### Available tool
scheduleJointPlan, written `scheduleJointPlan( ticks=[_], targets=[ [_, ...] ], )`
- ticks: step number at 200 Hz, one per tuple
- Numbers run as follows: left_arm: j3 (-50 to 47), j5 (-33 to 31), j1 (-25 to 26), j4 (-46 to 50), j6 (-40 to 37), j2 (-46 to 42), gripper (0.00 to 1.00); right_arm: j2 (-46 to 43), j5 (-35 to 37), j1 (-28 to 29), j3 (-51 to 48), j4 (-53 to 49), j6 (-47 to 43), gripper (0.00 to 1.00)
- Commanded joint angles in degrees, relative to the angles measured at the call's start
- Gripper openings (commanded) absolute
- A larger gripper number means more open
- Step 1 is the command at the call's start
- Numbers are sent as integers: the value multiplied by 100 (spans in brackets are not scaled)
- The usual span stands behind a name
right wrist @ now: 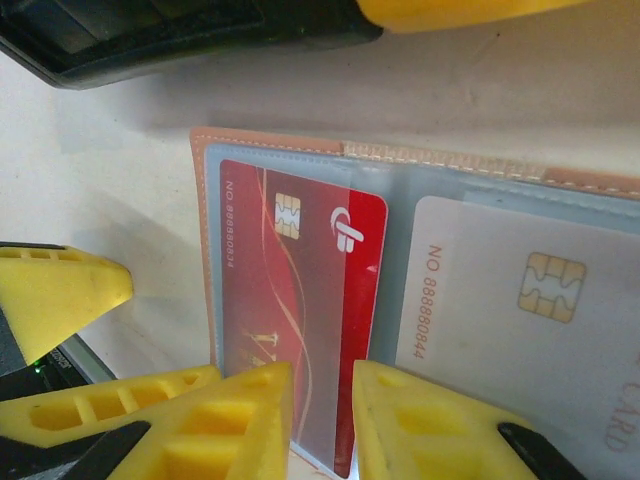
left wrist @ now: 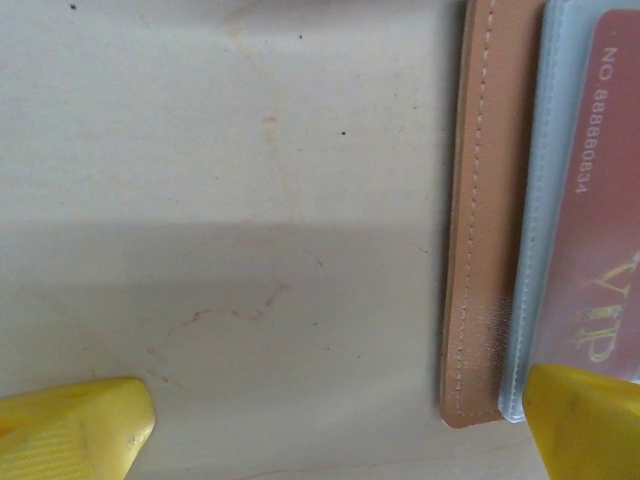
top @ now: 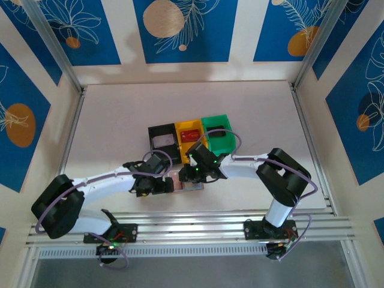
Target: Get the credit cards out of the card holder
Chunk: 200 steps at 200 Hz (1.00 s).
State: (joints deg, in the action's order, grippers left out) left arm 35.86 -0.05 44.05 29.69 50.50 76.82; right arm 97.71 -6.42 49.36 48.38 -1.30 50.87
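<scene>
Pinning mattered: the left claw (left wrist: 330, 425) stood wide, one finger (left wrist: 585, 425) over the card holder (left wrist: 480, 200) corner, so the narrowly parted right claw (right wrist: 322, 400) might pull only the red card (right wrist: 300, 280).

One card holder (right wrist: 262, 138). One red credit card (right wrist: 300, 260) and one white credit card (right wrist: 500, 330) (two in all). Three bins: black bin (top: 163, 139), yellow bin (top: 182, 144), green bin (top: 218, 143).
</scene>
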Motion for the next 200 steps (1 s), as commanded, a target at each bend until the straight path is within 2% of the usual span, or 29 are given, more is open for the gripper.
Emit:
scheduleJointPlan(
  ticks=[1,99,200],
  targets=[
    [-323,-48,-102,-213,1,309,100,65,36,20,133,-114,-132,24],
    [-552,115,-99,-619,91,689,100,251,123,29,167,-134,-191,24],
    [-798,284,-48,-1125,186,1078,100,257,-87,126,-4,436,-235,24]
  ],
)
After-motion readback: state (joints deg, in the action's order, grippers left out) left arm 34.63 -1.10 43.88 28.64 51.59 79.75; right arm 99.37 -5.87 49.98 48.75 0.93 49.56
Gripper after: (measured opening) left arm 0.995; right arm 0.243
